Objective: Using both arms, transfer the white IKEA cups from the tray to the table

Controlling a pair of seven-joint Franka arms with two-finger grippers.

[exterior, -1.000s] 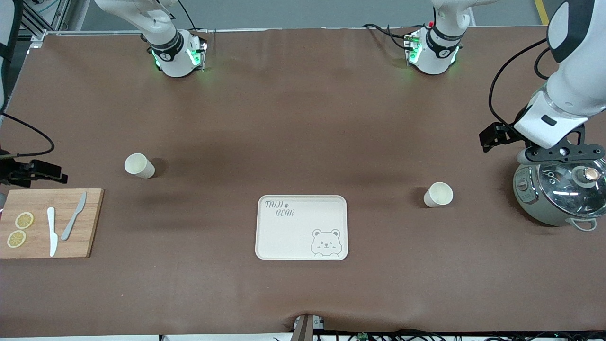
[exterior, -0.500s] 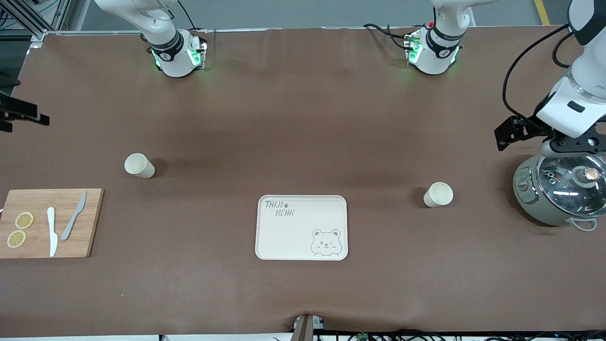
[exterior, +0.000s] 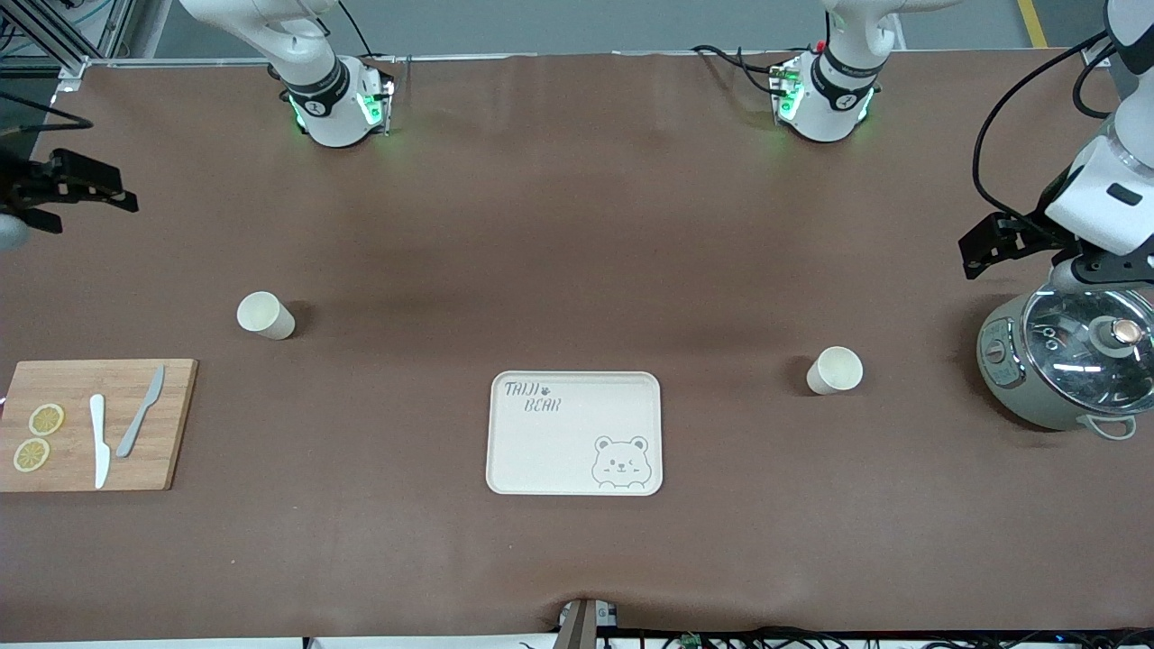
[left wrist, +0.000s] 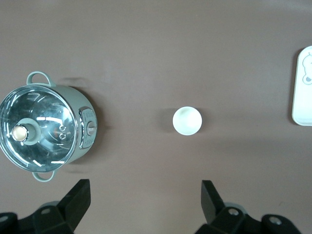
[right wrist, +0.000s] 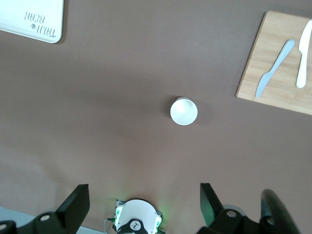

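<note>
Two white IKEA cups stand upright on the brown table. One cup is toward the right arm's end, the other cup toward the left arm's end. My left gripper is open and empty, high over the table, with its cup below and apart from it. In the front view the left gripper hangs over the cooker's edge. My right gripper is open and empty, high above its cup. In the front view the right gripper is at the picture's edge.
A cream bear-printed tray lies between the cups, nearer the front camera. A grey-green cooker with a glass lid stands at the left arm's end. A wooden board with two knives and lemon slices lies at the right arm's end.
Both grippers have moved away from the front camera, toward the bases' side of the table. The left gripper has risen a little. The cups have not moved.
</note>
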